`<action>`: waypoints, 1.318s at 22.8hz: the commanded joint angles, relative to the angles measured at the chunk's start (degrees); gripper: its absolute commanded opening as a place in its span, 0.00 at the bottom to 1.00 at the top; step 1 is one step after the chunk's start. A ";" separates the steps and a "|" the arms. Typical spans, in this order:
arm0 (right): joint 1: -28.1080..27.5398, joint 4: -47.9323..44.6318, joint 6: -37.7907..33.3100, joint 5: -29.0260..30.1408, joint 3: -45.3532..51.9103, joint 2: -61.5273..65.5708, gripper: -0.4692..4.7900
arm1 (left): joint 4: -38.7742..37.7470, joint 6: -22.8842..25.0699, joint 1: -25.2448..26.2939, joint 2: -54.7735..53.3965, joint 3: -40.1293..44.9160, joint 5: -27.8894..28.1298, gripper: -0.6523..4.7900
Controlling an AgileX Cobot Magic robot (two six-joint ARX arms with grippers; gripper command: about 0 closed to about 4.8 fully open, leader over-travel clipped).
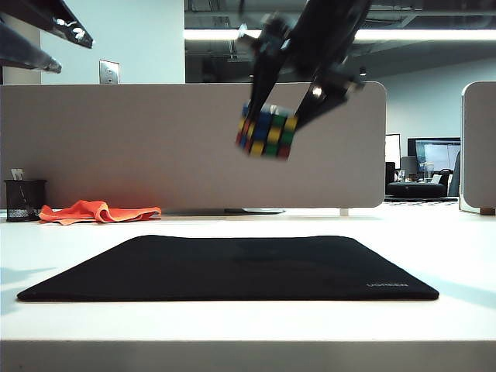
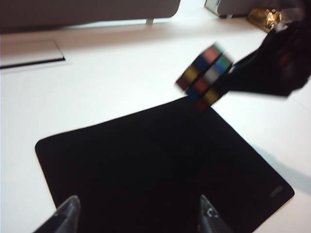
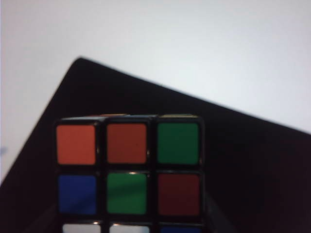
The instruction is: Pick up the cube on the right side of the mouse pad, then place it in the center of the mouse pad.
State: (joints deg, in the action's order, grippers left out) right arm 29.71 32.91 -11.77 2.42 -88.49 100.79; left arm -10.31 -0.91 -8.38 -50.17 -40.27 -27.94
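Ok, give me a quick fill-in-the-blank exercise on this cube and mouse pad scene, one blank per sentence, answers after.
1. The right gripper holds the cube in the ____ above the mouse pad.
2. The left gripper has its jaws ____ and holds nothing.
3. Left of the orange cloth stands a black mesh ____.

Answers: air; open; pen cup
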 commanded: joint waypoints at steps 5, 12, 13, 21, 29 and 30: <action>3.58 -1.51 1.38 -3.78 -0.24 9.14 0.60 | -0.57 0.26 0.07 0.11 -0.39 -0.33 0.69; 3.87 -1.42 1.31 -3.72 -0.20 12.41 0.61 | -0.59 0.28 0.07 0.11 -0.39 -0.33 0.69; 3.87 -1.44 1.31 -3.72 -0.20 12.55 0.62 | -0.59 0.28 0.07 0.11 -0.39 -0.33 0.69; 3.80 1.05 0.61 2.34 -0.33 10.29 0.91 | -0.48 0.28 0.07 0.11 -0.39 -0.35 0.69; -3.85 3.54 1.79 -11.34 -0.22 -8.26 0.38 | 0.04 0.28 0.07 0.37 -0.42 -0.15 0.25; -6.25 5.38 1.97 -11.74 -0.20 -10.75 0.21 | 0.02 0.28 0.07 0.68 -0.42 -0.11 0.20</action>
State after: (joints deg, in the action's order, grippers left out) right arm 24.88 36.56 -10.15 -8.54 -88.49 91.66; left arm -11.14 -0.91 -8.36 -50.00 -40.27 -27.92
